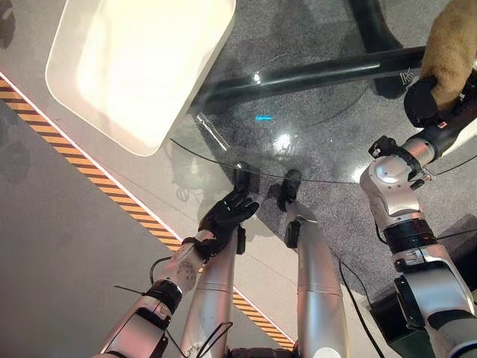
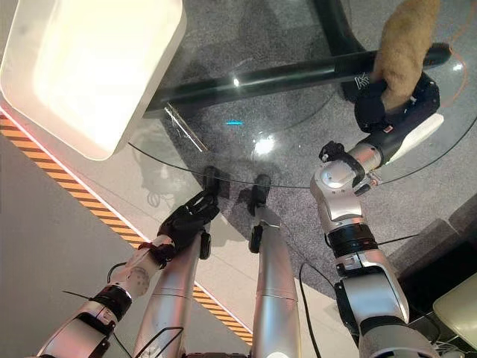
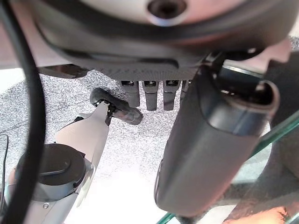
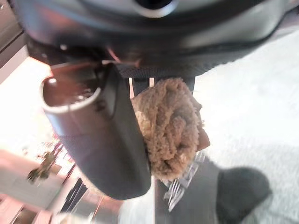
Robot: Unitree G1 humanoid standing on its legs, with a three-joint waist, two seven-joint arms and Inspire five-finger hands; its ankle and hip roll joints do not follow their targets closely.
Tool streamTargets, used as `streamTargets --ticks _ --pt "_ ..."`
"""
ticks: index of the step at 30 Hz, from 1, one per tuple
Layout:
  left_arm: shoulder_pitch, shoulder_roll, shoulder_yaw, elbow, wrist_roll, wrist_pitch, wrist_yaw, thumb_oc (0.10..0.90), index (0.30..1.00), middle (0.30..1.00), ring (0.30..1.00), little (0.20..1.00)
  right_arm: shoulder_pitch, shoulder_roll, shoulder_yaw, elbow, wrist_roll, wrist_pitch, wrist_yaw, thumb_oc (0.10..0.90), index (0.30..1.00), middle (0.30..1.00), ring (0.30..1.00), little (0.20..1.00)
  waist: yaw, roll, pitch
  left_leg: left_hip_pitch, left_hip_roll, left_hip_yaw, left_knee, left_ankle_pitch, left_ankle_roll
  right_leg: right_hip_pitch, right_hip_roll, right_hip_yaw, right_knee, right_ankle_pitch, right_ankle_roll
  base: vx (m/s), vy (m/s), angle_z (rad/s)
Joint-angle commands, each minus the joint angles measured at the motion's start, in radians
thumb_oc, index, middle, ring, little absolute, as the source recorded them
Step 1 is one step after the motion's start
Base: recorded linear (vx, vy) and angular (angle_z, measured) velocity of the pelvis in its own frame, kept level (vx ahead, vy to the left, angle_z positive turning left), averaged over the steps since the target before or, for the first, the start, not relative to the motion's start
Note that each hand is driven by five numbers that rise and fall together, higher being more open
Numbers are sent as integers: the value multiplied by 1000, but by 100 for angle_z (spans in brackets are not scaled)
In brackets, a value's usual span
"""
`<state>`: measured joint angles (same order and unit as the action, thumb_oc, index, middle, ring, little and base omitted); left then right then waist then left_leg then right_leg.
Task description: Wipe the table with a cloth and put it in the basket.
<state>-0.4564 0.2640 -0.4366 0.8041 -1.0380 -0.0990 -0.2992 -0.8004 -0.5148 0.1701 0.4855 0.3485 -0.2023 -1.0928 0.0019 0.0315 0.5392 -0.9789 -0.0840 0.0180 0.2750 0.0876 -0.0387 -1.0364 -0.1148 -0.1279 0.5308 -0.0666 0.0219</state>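
A fuzzy tan cloth (image 2: pixel 406 45) hangs bunched over the far right part of the round glass table (image 2: pixel 298 112). My right hand (image 2: pixel 380 104) is shut on the cloth, and the right wrist view shows the cloth (image 4: pixel 170 130) pinched between my thumb and fingers. A white basket (image 2: pixel 82 71) stands on the glass at the far left, over the table's edge. My left hand (image 1: pixel 227 215) hangs low by the table's near rim, fingers relaxed and holding nothing.
An orange-and-black striped line (image 1: pixel 82 168) runs across the floor past the basket. The table's dark legs (image 2: pixel 283 74) show through the glass over grey carpet. A dark piece of furniture (image 2: pixel 447 261) stands at the right.
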Motion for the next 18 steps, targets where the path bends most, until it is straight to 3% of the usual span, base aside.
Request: streamTargets --ticks 1,7,18 --pt "174 -40 -38 7 19 22 -19 800 900 900 900 900 -1 -123 -18 -161 -107 -20 63 100 300 300 300 200 -5 27 -19 -18 -5 17 197 -152 43 40 22 42 -191 150 87 0 0 0" --pt "161 -47 -25 19 26 20 -23 800 900 900 900 900 14 -84 76 -222 -128 76 313 100 300 300 300 200 -7 26 -19 -22 -5 25 200 -149 40 32 17 37 -182 144 86 0 0 0" --pt "144 -75 -26 33 43 10 -15 800 900 900 900 900 89 41 188 -224 -144 147 479 100 300 300 300 200 -8 23 -19 -30 -7 28 188 -138 40 19 13 28 -175 141 83 0 0 0"
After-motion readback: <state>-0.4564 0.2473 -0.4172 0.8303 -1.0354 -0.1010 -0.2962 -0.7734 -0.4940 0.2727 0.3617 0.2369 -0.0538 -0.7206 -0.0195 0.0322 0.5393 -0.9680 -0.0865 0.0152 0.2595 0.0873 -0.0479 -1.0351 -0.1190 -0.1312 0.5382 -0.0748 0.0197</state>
